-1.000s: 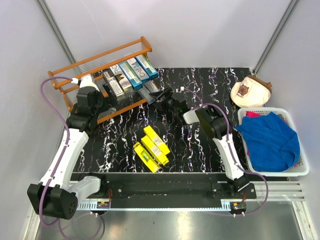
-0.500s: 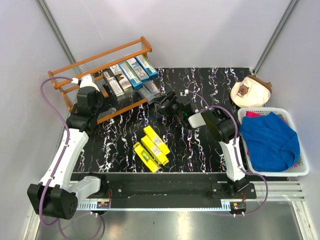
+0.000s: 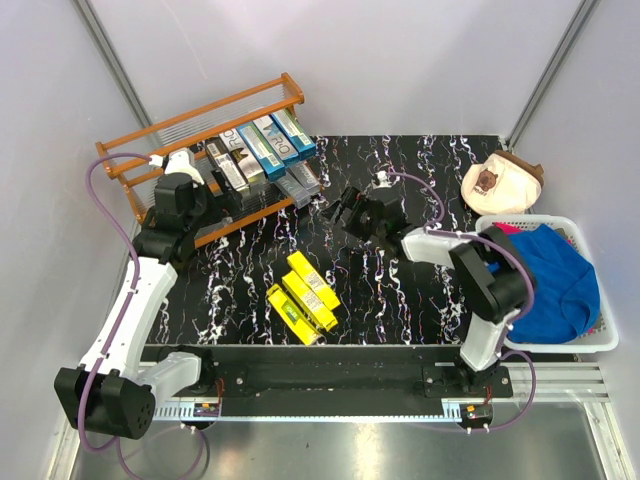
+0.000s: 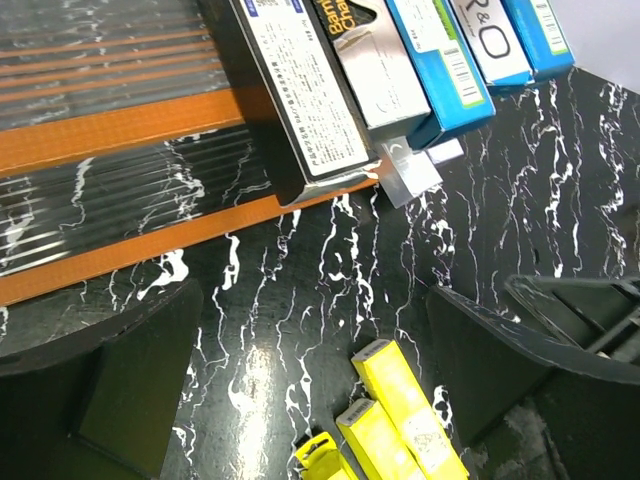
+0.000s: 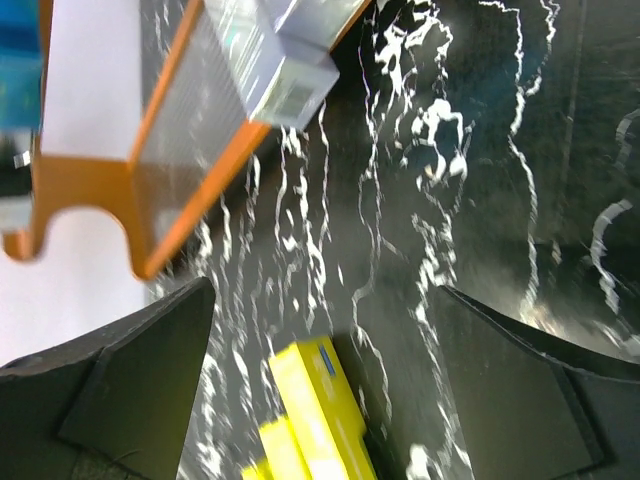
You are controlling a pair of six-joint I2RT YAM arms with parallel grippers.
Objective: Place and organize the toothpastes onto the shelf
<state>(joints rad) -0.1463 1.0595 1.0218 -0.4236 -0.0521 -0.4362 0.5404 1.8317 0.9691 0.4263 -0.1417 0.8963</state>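
Observation:
The shelf (image 3: 215, 106) stands at the table's far left and holds several toothpastes (image 3: 262, 146): black, silver and blue cartons side by side, plus two silver-grey cartons (image 3: 300, 186) at the lower tier's right end. Three yellow toothpastes (image 3: 305, 295) lie on the black marbled table. My left gripper (image 3: 226, 192) hovers open in front of the shelf. Its wrist view shows the black carton (image 4: 300, 100), the orange rail (image 4: 120, 122) and the yellow cartons (image 4: 400, 415). My right gripper (image 3: 345, 208) is open and empty, right of the shelf. Its view shows the silver-grey cartons (image 5: 275, 50) and a yellow carton (image 5: 320, 410).
A white basket (image 3: 560, 346) holding a blue cloth (image 3: 540, 275) stands at the right edge. A beige and brown round object (image 3: 502, 182) lies behind it. Grey walls close in the back and both sides.
My right gripper has opened fully beside the silver-grey cartons on the lower tier and drawn back to the right, away from the shelf. The left arm has not moved.

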